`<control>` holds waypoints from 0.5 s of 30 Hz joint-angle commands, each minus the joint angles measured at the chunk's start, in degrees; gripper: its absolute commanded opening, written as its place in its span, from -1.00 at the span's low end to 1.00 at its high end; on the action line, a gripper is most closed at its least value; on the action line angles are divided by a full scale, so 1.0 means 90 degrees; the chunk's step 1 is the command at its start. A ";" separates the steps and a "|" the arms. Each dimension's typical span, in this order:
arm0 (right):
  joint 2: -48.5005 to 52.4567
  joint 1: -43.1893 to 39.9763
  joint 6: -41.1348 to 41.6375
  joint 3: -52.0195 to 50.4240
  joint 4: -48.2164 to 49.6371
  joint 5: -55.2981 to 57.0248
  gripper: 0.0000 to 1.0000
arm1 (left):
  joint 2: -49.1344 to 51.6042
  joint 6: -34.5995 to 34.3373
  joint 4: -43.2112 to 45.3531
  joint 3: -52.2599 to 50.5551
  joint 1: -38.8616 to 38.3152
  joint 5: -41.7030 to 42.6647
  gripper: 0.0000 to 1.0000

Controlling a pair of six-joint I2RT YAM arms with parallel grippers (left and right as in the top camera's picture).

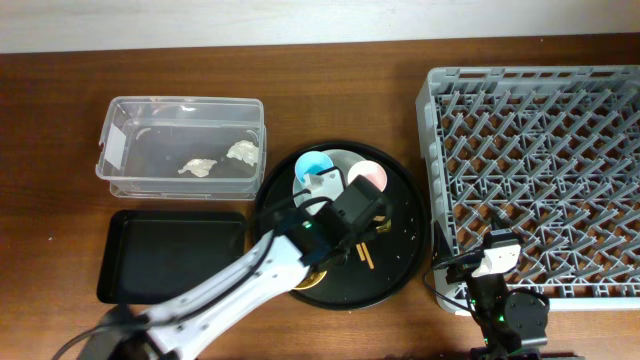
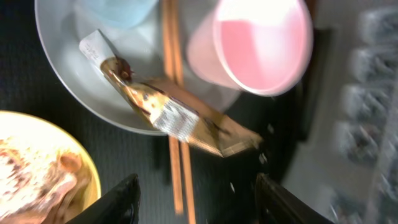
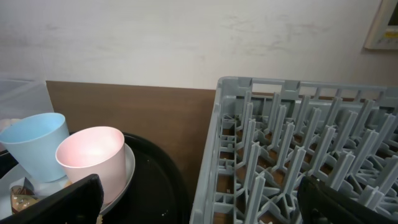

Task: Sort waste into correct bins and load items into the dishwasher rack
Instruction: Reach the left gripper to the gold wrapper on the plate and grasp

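My left gripper is open and empty. It hovers over the round black tray, above the wooden chopsticks. A crumpled gold foil wrapper lies on the pale plate across the chopsticks. The pink cup and blue cup stand on the plate. The yellow bowl holds beige food scraps. In the overhead view the left gripper covers most of the plate. My right gripper is open and empty, raised at the grey dishwasher rack's front left corner.
The clear tub at the back left holds two white tissue wads. The shallow black tray lies in front of it. The round black tray sits between them and the rack.
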 commanded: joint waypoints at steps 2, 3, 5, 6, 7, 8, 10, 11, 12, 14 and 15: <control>-0.0036 0.0024 0.0024 -0.0034 -0.0024 -0.0056 0.97 | 0.0675 -0.0605 0.0359 0.0017 0.0087 -0.0413 0.16; -0.0036 0.0024 0.0024 -0.0034 -0.0024 -0.0056 0.97 | 0.0784 -0.0605 0.0459 0.0017 0.0134 -0.0413 0.16; -0.0036 0.0024 0.0024 -0.0034 -0.0024 -0.0056 0.97 | 0.0894 -0.0624 0.0532 0.0017 0.0182 -0.0413 0.16; -0.0036 0.0024 0.0024 -0.0034 -0.0024 -0.0056 0.97 | 0.0935 -0.0665 0.0537 0.0017 0.0197 -0.0413 0.16; -0.0036 0.0024 0.0024 -0.0034 -0.0024 -0.0056 0.97 | 0.0988 -0.0670 0.0551 0.0017 0.0209 -0.0415 0.16; -0.0036 0.0024 0.0024 -0.0034 -0.0024 -0.0056 0.97 | 0.1037 -0.0670 0.0559 0.0017 0.0209 -0.0432 0.16; -0.0036 0.0024 0.0024 -0.0034 -0.0024 -0.0056 0.97 | 0.1212 -0.0670 0.0590 0.0017 0.0209 -0.0529 0.16; -0.0036 0.0024 0.0024 -0.0034 -0.0024 -0.0056 0.97 | 0.1268 -0.0670 0.0600 0.0017 0.0209 -0.0527 0.16; -0.0036 0.0024 0.0024 -0.0034 -0.0024 -0.0056 0.97 | 0.1333 -0.0670 0.0624 0.0017 0.0209 -0.0527 0.16; -0.0036 0.0024 0.0024 -0.0034 -0.0024 -0.0056 0.97 | 0.1528 -0.0670 0.0682 0.0017 0.0209 -0.0527 0.17; -0.0036 0.0024 0.0024 -0.0034 -0.0024 -0.0056 0.97 | 0.1583 -0.0670 0.0721 0.0017 0.0209 -0.0525 0.18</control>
